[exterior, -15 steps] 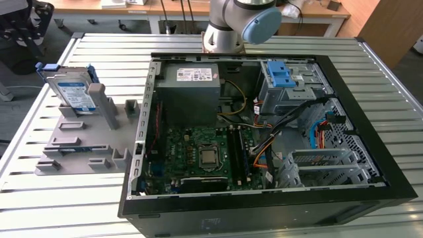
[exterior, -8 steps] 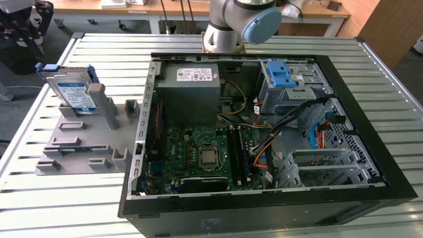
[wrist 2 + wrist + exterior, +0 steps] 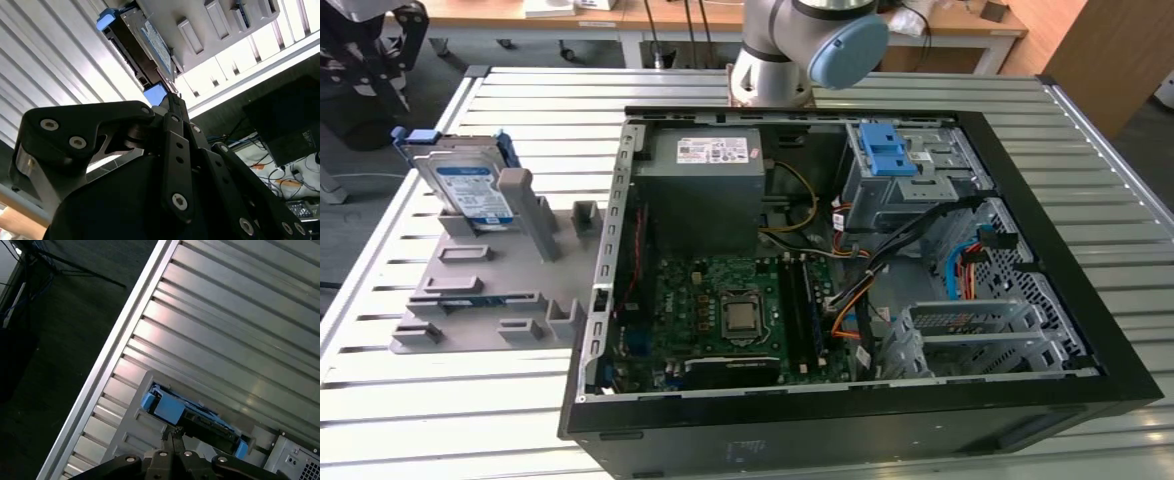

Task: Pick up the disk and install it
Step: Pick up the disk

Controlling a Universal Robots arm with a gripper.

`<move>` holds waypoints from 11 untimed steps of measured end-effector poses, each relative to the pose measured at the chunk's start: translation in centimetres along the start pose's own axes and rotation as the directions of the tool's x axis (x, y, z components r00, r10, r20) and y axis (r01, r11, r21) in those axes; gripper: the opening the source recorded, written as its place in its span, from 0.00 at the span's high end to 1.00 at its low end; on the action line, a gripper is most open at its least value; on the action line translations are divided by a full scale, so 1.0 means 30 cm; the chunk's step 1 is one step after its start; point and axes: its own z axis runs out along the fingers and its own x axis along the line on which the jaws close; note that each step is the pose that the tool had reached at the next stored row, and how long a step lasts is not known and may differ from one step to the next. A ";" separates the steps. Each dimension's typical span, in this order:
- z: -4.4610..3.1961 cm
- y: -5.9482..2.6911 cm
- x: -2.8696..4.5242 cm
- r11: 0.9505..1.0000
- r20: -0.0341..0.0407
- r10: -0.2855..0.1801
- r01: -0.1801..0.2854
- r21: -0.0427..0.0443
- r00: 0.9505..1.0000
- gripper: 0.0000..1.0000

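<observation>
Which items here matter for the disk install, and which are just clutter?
Job: disk, upright in the grey holder; gripper, shut, near the disk; open computer case.
Lying about: power supply, motherboard, cables.

Bright overhead light is glaring off the ribbed silver metal tabletop [image 3: 225,315] in both wrist views, bleaching slats white and leaving the black metal gripper [image 3: 172,99] dark, while the open black computer case [image 3: 854,420] is sitting evenly lit in the exterior view.
</observation>
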 end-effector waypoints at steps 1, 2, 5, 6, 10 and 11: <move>0.000 0.000 0.000 1.000 -0.001 -0.018 0.018 0.000 1.000 0.89; 0.001 0.000 0.000 0.999 -0.002 -0.036 0.036 0.000 0.999 0.89; 0.002 0.000 0.000 0.996 -0.004 -0.091 0.091 -0.001 0.996 0.89; 0.003 0.000 0.000 0.994 -0.005 -0.109 0.109 -0.001 0.994 0.89; 0.005 0.000 0.000 0.983 -0.008 -0.181 0.181 -0.002 0.983 0.89; 0.005 0.000 0.000 0.980 -0.008 -0.199 0.199 -0.002 0.980 0.89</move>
